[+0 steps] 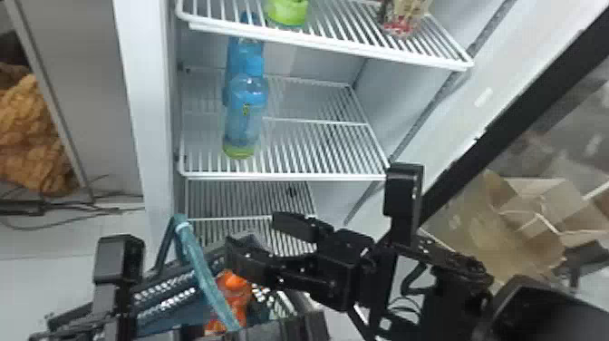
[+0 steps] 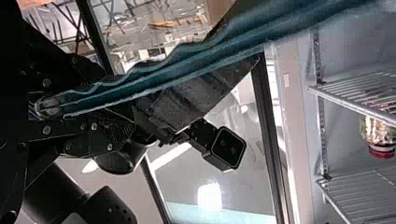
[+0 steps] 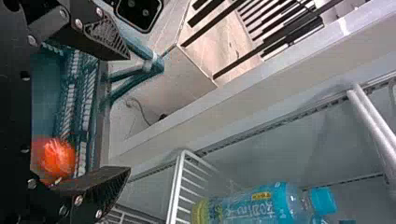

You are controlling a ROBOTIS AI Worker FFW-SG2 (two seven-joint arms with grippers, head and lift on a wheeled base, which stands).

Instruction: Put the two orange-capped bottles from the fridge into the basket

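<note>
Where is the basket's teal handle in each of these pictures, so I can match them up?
Head view: the teal handle slants in front of the orange bottle in the basket.
Left wrist view: a long, ridged band crossing before the fridge's frame.
Right wrist view: a bent corner with a white band, beside the basket.
Shared landmark: the fridge's wire shelves.

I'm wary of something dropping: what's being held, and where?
Probably the basket, by its handle at the left gripper; the grip itself is unclear. The right gripper is open, holding nothing.
</note>
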